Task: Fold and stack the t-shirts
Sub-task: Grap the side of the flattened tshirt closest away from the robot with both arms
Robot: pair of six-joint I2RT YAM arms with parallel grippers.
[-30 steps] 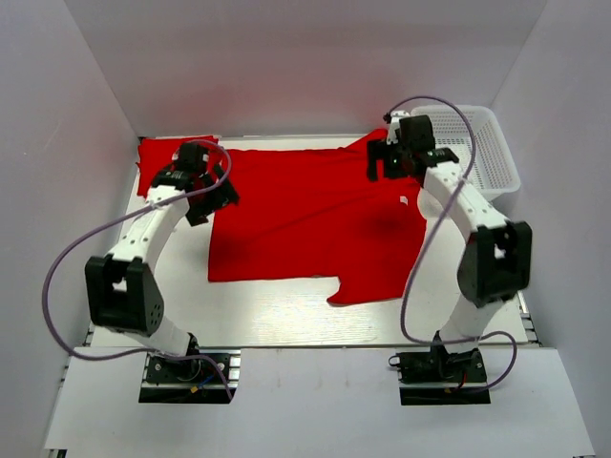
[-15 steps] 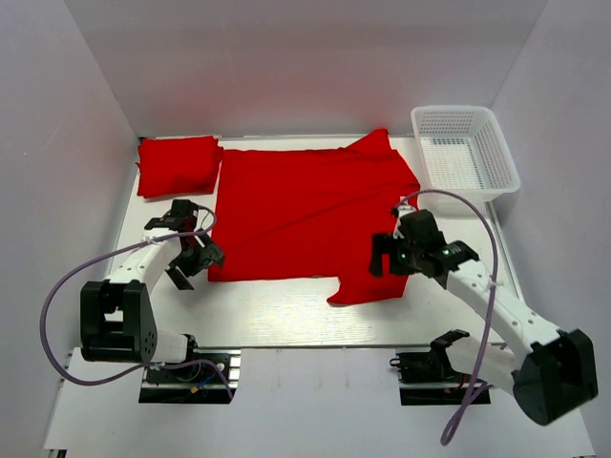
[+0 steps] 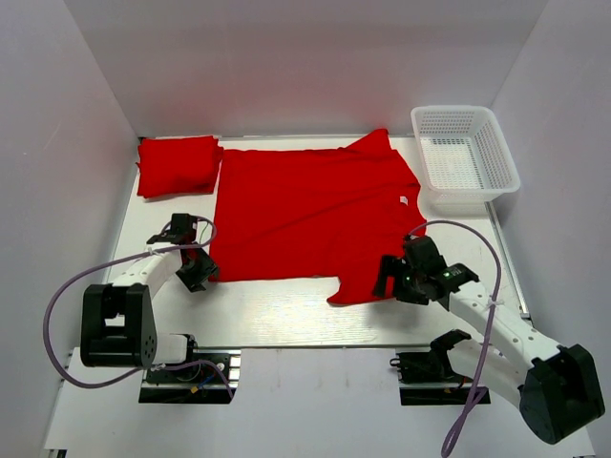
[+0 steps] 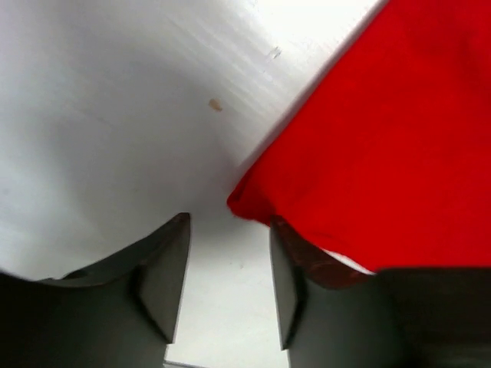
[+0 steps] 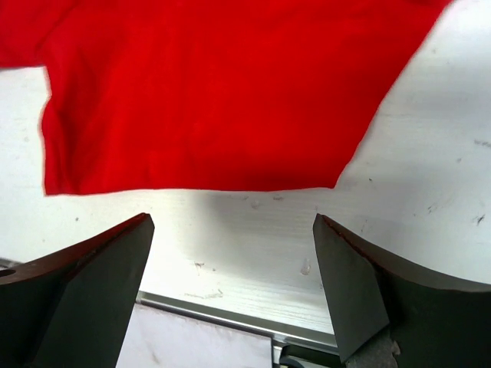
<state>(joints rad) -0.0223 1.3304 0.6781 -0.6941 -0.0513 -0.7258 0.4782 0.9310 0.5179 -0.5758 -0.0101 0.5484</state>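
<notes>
A white table [image 3: 277, 310] sits inside plain white walls. At its near left, the left claw [image 4: 229, 222] has its jaws partway apart with bare table between them. The near-left corner of the spread shirt [image 3: 305, 210] lies right at their mouth. The cloth edge seems to lie beneath one finger, but the wrist view is too close to say it is pinched. The right claw [image 5: 230, 226] hangs with jaws wide and holds nothing, just short of the near sleeve [image 5: 207, 100].

The shirt lies flat across the middle of the table, neck tag to the right. A folded shirt [image 3: 177, 164] rests in the far-left corner and a basket [image 3: 466, 194] in the far-right.

The cloth looks light and limp, so it will likely sag and drag rather than keep its shape. It is thin against the table, so a finger probably has to slide under an edge. The near corner and the sleeve edge look the best holds, taken together so the fold runs even.
</notes>
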